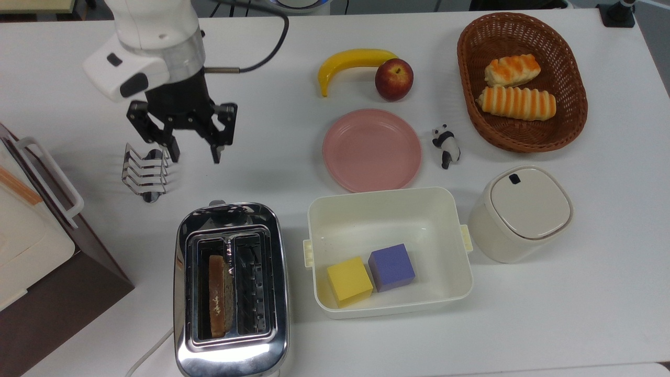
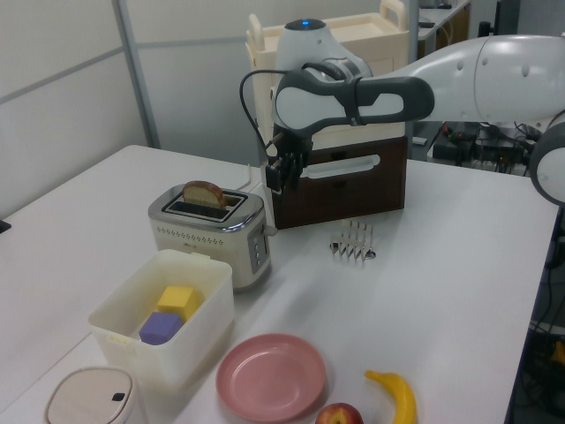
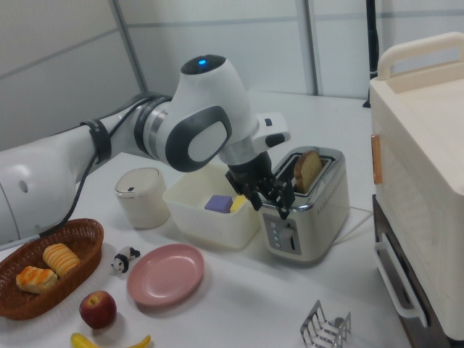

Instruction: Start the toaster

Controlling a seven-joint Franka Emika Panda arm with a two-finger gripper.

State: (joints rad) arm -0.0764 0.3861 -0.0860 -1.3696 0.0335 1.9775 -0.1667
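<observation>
White tabletop (image 1: 576, 314), chrome toaster (image 1: 230, 293) with seemingly raised bread slice (image 1: 216, 294), end effector (image 1: 193, 152) spread apart above.

Big white table (image 1: 576, 324) under even indoor light. Pale grey panelled walls (image 2: 62, 97) right behind the table, split by thin metal strips. Past the table's far edge, some dark cluttered office gear (image 2: 468, 146), too murky to make out.

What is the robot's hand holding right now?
Nothing. The end effector hangs open and empty above the table, apart from the toaster and the little wire toast rack.
</observation>
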